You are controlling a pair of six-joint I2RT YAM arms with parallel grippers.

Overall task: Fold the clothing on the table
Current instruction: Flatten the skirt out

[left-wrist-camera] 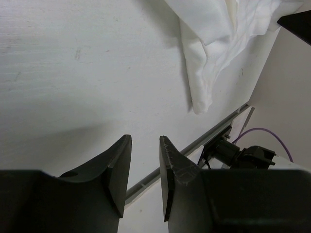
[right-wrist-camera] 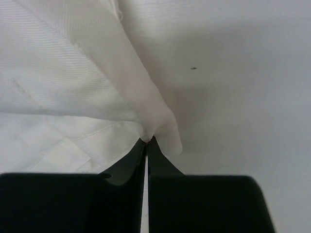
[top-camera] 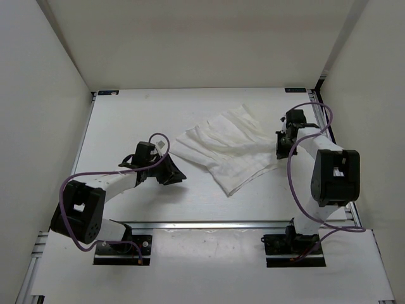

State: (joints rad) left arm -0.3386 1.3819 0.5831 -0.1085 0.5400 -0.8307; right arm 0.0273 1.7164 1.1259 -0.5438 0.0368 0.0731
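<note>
The clothing (top-camera: 228, 149), thin white creased fabric, lies crumpled in the middle of the table (top-camera: 126, 120). My right gripper (top-camera: 281, 152) stands at its right edge. In the right wrist view the jaws (right-wrist-camera: 147, 141) are pressed together, pinching a fold of the clothing (right-wrist-camera: 73, 73) at their tips. My left gripper (top-camera: 176, 175) hovers just left of the fabric's near corner, apart from it. Seen from the left wrist, that gripper (left-wrist-camera: 146, 141) is open over bare table with nothing between the fingers, and a hanging corner of the clothing (left-wrist-camera: 204, 63) lies beyond.
An aluminium rail (top-camera: 234, 223) runs across the near side of the table in front of both arm bases. Purple cables (top-camera: 291, 171) loop off each arm. White walls enclose the table on three sides.
</note>
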